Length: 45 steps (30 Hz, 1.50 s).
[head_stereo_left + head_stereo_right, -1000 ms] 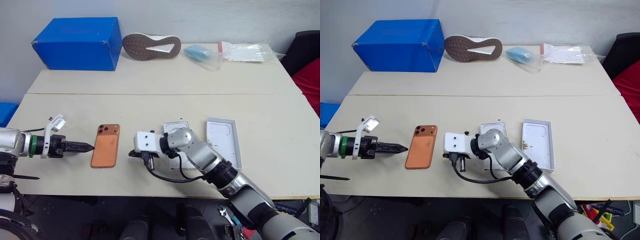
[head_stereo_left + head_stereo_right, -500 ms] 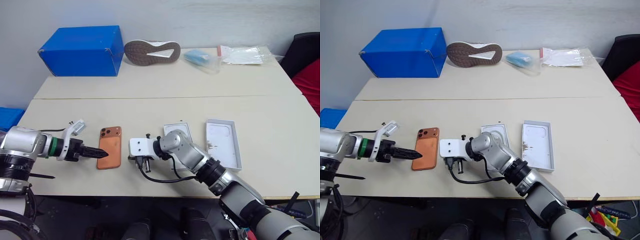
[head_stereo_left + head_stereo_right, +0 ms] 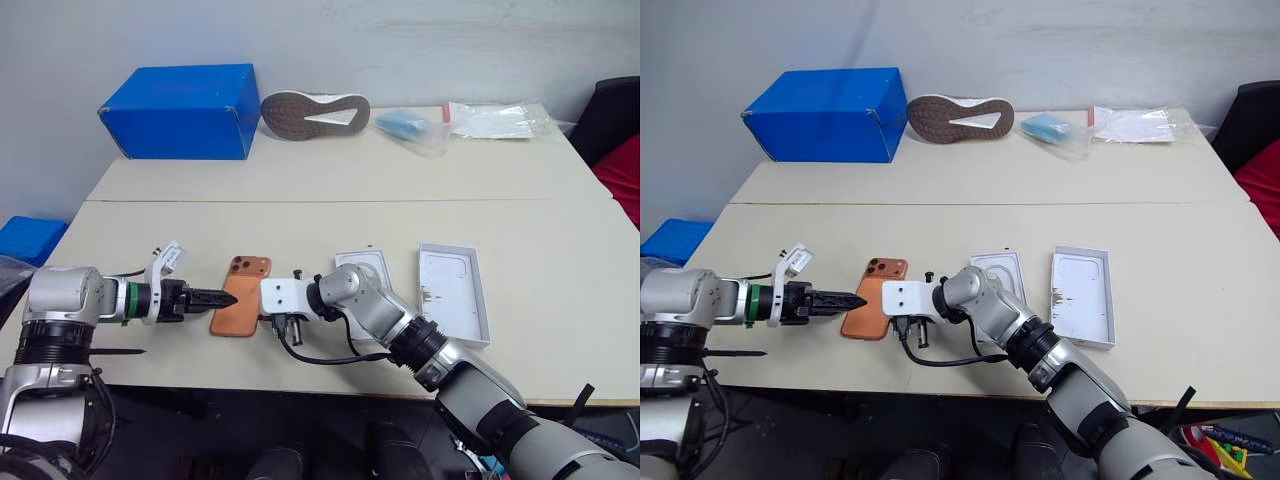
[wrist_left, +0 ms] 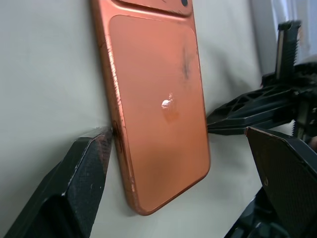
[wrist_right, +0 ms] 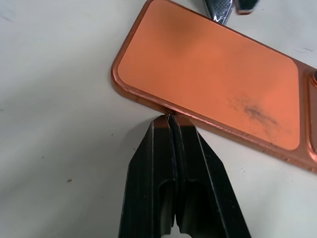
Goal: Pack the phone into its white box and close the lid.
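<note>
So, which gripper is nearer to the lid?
Right. The right gripper, shut, touches the phone edge facing the lid; the left gripper, open, straddles the phone's far side.

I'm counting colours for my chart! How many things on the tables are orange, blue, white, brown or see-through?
Orange: 1, the phone
Blue: 1, the big blue box
White: 3, the white box, the lid, the plastic bag of white sheets
Brown: 1, the shoe
See-through: 1, the clear bag holding something blue
Total: 7

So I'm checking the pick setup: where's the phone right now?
In the left eye view the phone lies flat, back up, near the table's front edge between the left gripper and right gripper, left of the white box.
</note>
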### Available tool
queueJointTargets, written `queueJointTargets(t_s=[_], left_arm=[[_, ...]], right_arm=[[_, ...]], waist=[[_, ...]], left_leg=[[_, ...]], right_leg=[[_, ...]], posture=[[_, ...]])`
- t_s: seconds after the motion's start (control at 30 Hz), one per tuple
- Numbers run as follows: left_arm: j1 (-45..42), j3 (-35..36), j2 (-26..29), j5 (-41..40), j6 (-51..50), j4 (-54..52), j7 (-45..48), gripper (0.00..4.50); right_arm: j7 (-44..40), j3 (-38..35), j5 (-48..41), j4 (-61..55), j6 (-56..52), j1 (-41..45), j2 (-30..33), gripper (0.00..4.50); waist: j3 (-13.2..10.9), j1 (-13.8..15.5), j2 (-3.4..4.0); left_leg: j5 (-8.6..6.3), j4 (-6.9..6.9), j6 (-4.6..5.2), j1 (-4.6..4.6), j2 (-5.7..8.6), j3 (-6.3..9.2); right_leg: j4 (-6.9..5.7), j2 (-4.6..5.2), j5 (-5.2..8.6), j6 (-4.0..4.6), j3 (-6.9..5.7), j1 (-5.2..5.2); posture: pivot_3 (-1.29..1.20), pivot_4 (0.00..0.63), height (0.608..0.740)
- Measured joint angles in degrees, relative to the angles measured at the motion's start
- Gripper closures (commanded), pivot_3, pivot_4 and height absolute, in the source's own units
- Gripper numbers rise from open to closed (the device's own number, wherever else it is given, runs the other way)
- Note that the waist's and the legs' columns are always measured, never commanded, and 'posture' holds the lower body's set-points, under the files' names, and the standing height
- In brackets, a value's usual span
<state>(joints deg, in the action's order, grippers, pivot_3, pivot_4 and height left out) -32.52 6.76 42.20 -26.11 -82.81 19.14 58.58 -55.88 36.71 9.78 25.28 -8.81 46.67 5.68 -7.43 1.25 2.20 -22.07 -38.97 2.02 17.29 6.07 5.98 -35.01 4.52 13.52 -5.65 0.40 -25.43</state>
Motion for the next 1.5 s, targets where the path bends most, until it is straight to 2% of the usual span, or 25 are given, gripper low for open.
queueJointTargets(t_s=[0.07,0.23,0.27,0.37,0.6,0.7,0.77,0.87,1.0,1.1,1.2,1.37,1.47,1.5], left_arm=[[-0.1,1.6,-1.9,-2.0,-1.7,1.2,-0.1,0.01],[0.7,0.8,-1.4,-5.4,-3.2,1.0,0.8,0.01],[0.7,0.2,-1.2,-5.6,-3.2,0.9,0.9,0.2],[0.4,-1.5,-0.6,-6.1,-3.2,1.5,0.9,0.96],[0.3,-5.2,1.6,-7.4,-3.2,3.9,2.4,3.28],[0.2,-6.3,1.8,-8.0,-3.4,4.5,3.2,4.25],[0.1,-6.4,2.4,-8.6,-3.5,4.5,3.7,4.38],[1.2,-6.7,3.9,-9.5,-3.7,3.6,4.0,4.38],[4.6,-4.2,4.1,-12.9,-6.7,-2.3,3.6,4.38],[8.9,-0.4,4.1,-18.7,-9.1,-10.1,2.1,4.38],[13.5,4.0,2.3,-27.0,-9.7,-18.7,-3.7,4.38],[15.1,8.8,-10.7,-41.7,-9.8,-23.4,-22.9,4.38],[12.8,10.5,-18.4,-49.1,-10.1,-22.7,-36.6,4.38],[11.7,10.9,-20.8,-51.5,-9.8,-22.4,-41.1,4.38]], right_arm=[[-0.1,-0.3,0.0,0.0,0.1,0.0,0.0,4.5],[-0.2,-1.1,0.0,0.1,0.4,0.0,0.1,4.5],[-0.2,-1.1,0.0,0.3,0.7,0.0,0.1,4.5],[-0.2,-1.1,0.0,0.8,1.3,0.2,0.0,4.5],[-0.1,-1.5,0.0,0.7,2.2,0.3,0.2,4.5],[-0.5,-2.2,-0.4,-0.8,2.5,-0.2,1.1,4.5],[-1.4,-3.6,-1.6,-3.1,2.4,-1.1,1.8,4.5],[-3.4,-6.1,-4.7,-9.3,0.8,-2.2,3.5,4.5],[-4.5,-12.3,-10.4,-22.5,-7.0,-4.0,8.2,4.5],[-6.0,-20.2,-17.1,-34.1,-16.1,-6.6,15.8,3.87],[-9.1,-29.4,-26.0,-45.9,-25.2,-13.7,26.8,2.91],[-14.3,-44.4,-37.1,-58.6,-31.6,-30.1,41.6,1.11],[-14.1,-52.1,-41.4,-63.5,-33.5,-37.7,45.1,0.07],[-13.5,-54.0,-42.6,-64.7,-34.1,-39.6,45.3,0.0]], waist=[[0.0,0.0,-0.1],[0.0,-0.5,-0.3],[0.0,-0.6,-0.33],[0.0,-1.1,-0.39],[-0.3,-1.7,-0.91],[-0.3,-1.8,-1.06],[-0.3,-1.8,-1.11],[-0.4,-2.7,-1.17],[-0.5,-2.9,-1.38],[-0.6,-2.7,-1.58],[-0.8,-1.9,-1.64],[-1.2,0.1,-2.04],[-1.4,0.4,-2.33],[-1.4,0.4,-2.4]], left_leg=[[0.0,0.0,0.0,0.04,0.01,0.03],[-0.06,0.05,0.0,0.11,-0.01,0.09],[-0.07,0.06,0.01,0.11,-0.01,0.1],[-0.08,0.11,0.02,0.12,-0.01,0.13],[-0.15,0.17,-0.11,0.24,-0.2,0.13],[-0.14,0.07,-0.14,0.73,-0.24,0.14],[-0.14,-0.09,-0.14,1.17,-0.21,0.13],[-0.15,-0.09,-0.2,1.26,-0.29,0.13],[-0.22,-0.14,-0.31,1.49,-0.57,0.14],[-0.24,-0.21,-0.36,1.93,-0.66,0.22],[-0.31,-0.12,-0.35,2.05,-0.7,0.22],[-0.33,-0.2,-0.31,1.95,-0.81,0.04],[-0.28,-0.26,-0.34,1.72,-0.8,-0.02],[-0.26,-0.27,-0.37,1.72,-0.8,-0.02]], right_leg=[[-0.01,0.0,0.0,0.0,-0.02,-0.04],[0.04,0.0,0.0,0.0,-0.01,-0.1],[0.05,0.01,0.0,0.0,-0.01,-0.1],[0.1,0.0,0.0,0.0,-0.02,-0.1],[0.16,-0.06,0.0,0.01,-0.04,-0.26],[0.17,-0.07,0.01,0.01,-0.07,-0.66],[0.04,-0.05,0.0,0.01,-0.09,-1.13],[0.12,-0.03,0.0,0.01,-0.12,-1.18],[0.31,-0.03,0.0,0.01,-0.12,-1.27],[0.37,-0.05,0.0,0.01,-0.17,-1.65],[0.44,-0.03,0.0,0.01,-0.17,-1.79],[1.16,-0.07,-0.03,-0.05,-0.2,-1.32],[1.22,-0.05,-0.09,-0.15,-0.13,-1.1],[1.2,-0.04,-0.12,-0.18,-0.12,-1.08]], posture=[[0.0,0.15,0.74],[0.0,0.15,0.74],[0.0,0.15,0.74],[0.0,0.15,0.74],[0.0,0.15,0.74],[0.0,0.15,0.74],[0.0,0.15,0.74],[0.0,0.15,0.74],[0.0,0.15,0.74],[0.0,0.15,0.74],[0.0,0.15,0.74],[0.0,0.15,0.74],[0.0,0.15,0.74],[0.0,0.15,0.74]])
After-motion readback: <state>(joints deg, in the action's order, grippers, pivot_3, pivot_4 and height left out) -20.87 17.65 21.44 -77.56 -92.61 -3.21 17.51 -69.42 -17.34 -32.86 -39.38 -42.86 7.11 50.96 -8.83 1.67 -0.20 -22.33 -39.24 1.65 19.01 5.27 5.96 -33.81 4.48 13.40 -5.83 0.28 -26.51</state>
